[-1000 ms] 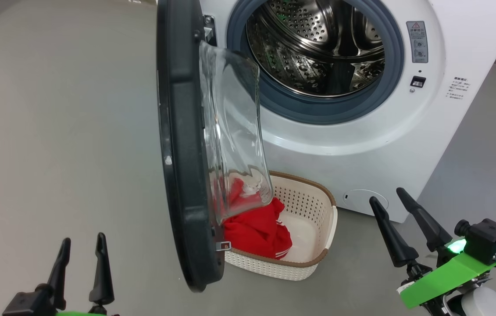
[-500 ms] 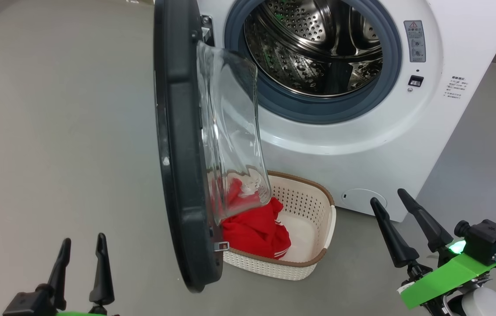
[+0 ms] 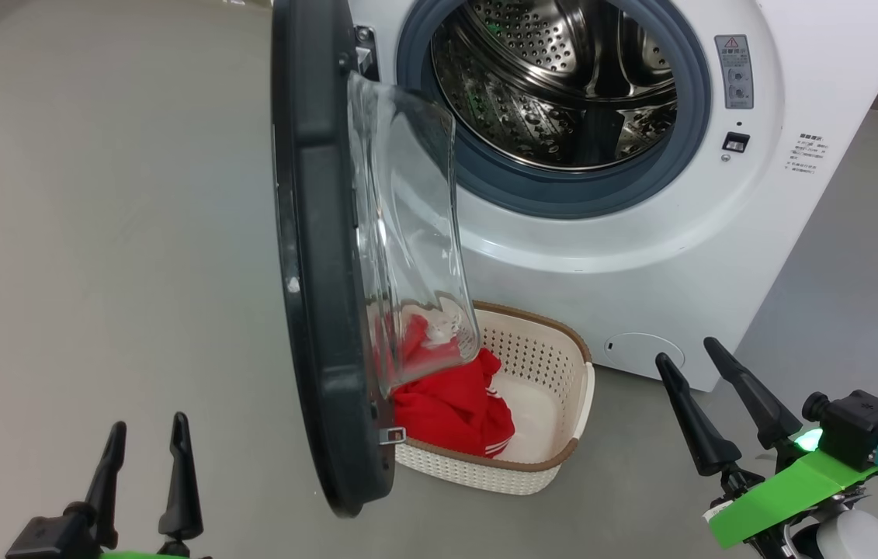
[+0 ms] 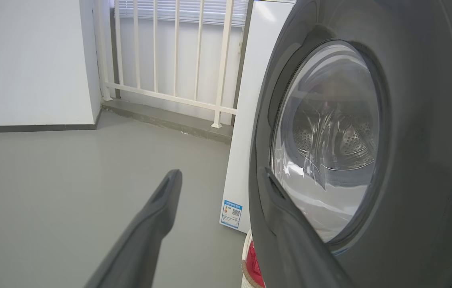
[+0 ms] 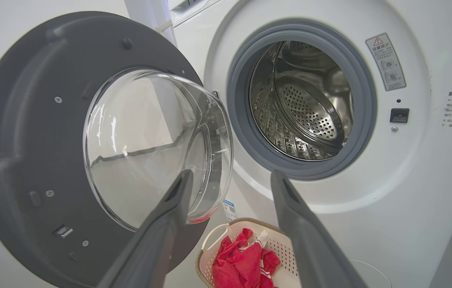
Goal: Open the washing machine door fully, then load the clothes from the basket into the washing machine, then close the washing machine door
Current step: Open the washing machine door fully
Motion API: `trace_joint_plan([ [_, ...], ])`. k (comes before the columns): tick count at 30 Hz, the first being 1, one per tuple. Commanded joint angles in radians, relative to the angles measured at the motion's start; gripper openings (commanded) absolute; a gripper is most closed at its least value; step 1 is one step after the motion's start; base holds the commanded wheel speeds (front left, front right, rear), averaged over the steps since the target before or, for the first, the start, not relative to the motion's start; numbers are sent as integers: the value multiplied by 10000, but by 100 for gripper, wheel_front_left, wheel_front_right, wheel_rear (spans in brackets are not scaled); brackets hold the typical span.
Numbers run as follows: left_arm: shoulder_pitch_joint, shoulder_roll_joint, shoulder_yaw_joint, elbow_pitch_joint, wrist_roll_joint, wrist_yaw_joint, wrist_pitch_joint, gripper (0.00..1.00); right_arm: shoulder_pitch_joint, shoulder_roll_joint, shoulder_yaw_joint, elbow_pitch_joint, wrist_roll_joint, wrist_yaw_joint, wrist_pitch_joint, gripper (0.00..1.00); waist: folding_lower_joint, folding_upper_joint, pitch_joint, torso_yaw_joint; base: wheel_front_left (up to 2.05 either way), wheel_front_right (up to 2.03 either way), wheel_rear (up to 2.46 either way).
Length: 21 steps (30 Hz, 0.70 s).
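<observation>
The white washing machine (image 3: 687, 233) fills the upper middle of the head view, its steel drum (image 3: 555, 78) exposed. The black washing machine door (image 3: 322, 256) stands out edge-on toward me, its clear glass bowl (image 3: 407, 233) bulging right. On the floor below sits the cream basket (image 3: 555, 365), holding red clothes (image 3: 454, 407) partly hidden behind the door. My left gripper (image 3: 145, 435) is open at the lower left, left of the door. My right gripper (image 3: 691, 349) is open at the lower right, right of the basket. Door (image 5: 30, 152), drum (image 5: 309, 104) and clothes (image 5: 245, 264) show in the right wrist view.
Grey floor (image 3: 97, 233) stretches wide to the left of the door. A white railing (image 4: 170, 60) and a white wall (image 4: 26, 60) stand far behind in the left wrist view. The machine's round filter cap (image 3: 640, 345) is low on its front, near my right gripper.
The head view has shifted very slightly; the door, basket and clothes keep their places. Both grippers stay open and nearly still.
</observation>
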Motion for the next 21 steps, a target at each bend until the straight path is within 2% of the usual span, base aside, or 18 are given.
trace_joint_plan([
  [1, -183, 166, 312, -260, 110, -112, -82, 100, -93, -75, 165, -205, -82, 16, -120, 100, 0, 0, -2, -5, 0, 0, 0],
  [21, -258, 166, 268, -216, 114, -102, -82, 100, -107, -43, 114, -160, -86, 16, -120, 100, 0, 0, 15, 9, 0, 0, 0],
])
